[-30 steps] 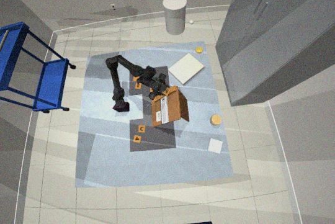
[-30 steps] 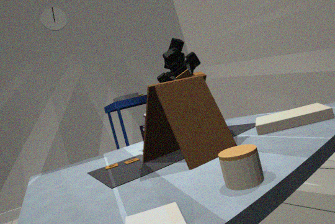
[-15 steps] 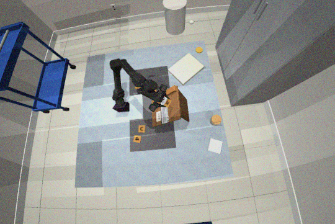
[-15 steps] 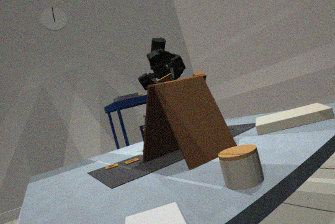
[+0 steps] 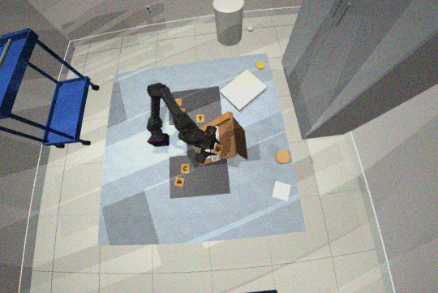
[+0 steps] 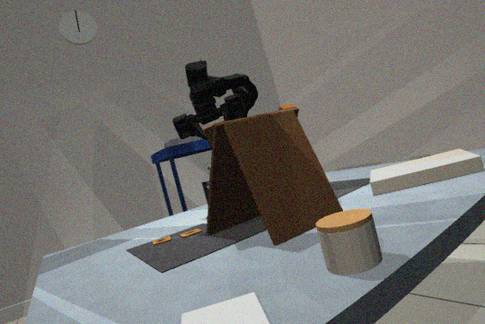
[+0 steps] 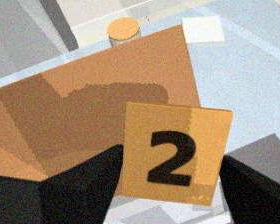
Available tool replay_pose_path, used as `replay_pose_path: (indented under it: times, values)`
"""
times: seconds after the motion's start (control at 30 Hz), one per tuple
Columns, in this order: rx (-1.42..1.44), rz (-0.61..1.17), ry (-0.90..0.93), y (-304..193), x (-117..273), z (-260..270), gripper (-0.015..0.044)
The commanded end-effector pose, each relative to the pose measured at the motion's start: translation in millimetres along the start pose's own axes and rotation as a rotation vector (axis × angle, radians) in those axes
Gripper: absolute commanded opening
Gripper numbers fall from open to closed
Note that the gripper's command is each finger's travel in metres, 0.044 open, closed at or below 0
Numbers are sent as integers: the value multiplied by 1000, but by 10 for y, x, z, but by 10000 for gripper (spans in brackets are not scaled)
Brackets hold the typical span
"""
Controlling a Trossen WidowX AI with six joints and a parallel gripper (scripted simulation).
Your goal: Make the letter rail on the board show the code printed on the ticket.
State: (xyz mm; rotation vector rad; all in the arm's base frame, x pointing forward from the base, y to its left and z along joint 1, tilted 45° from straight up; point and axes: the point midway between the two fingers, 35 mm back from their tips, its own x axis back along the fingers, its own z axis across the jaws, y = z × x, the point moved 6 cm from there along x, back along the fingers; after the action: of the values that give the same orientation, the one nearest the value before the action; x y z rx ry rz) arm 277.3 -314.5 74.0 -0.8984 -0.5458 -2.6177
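Note:
My gripper is shut on an orange tile marked 2, held over the front of the sloping brown board. The arm hides most of the rail and ticket in the top view; the ticket's code cannot be read. The exterior view shows only the board's back. Tile T lies beside the board. Tile C and tile A lie on the other side. Two more tiles are partly hidden by the arm.
Dark mats lie under the tiles. Behind the board are a cream block, an orange-lidded canister, a white square and a yellow disc near the counter's edge.

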Motion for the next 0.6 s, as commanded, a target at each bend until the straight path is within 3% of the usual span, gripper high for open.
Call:
replay_pose_path:
  times: [0.0,0.57]
  values:
    - [55,19,26,3,-60,-236,0]
    - [261,17,143,-99,-228,-1168,0]
